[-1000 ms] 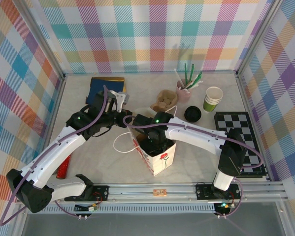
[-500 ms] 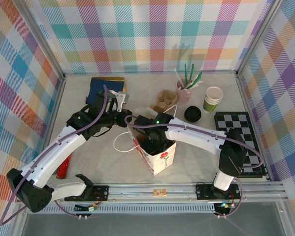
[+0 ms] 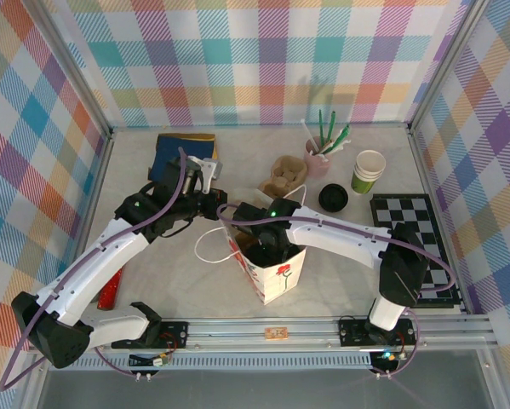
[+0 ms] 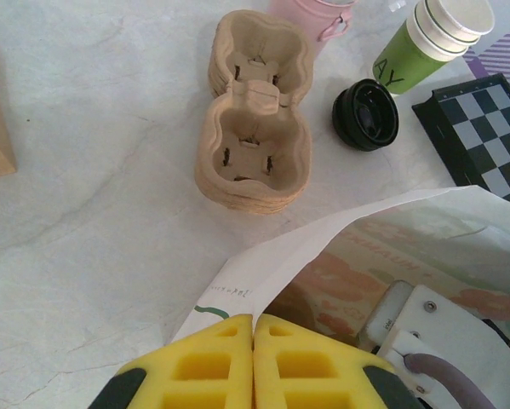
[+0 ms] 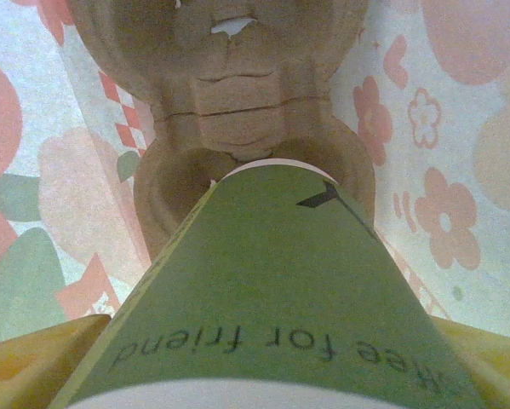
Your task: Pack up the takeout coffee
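Cup (image 5: 263,256) is clasped in your right gripper (image 5: 263,362) inside the bag (image 3: 277,277), poised at a socket of the carrier (image 5: 237,111), while your left gripper (image 4: 253,362) pinches the bag's rim; release off-centre and it could tip, or a slipping rim could fold the bag shut.

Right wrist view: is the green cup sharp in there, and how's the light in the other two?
Right wrist: the green cup looms close, lettering slightly soft, light warm through the paper bag. Left wrist: even light, cup carriers crisp. Top external: sticks in the pink pot throw shadows on the back wall.
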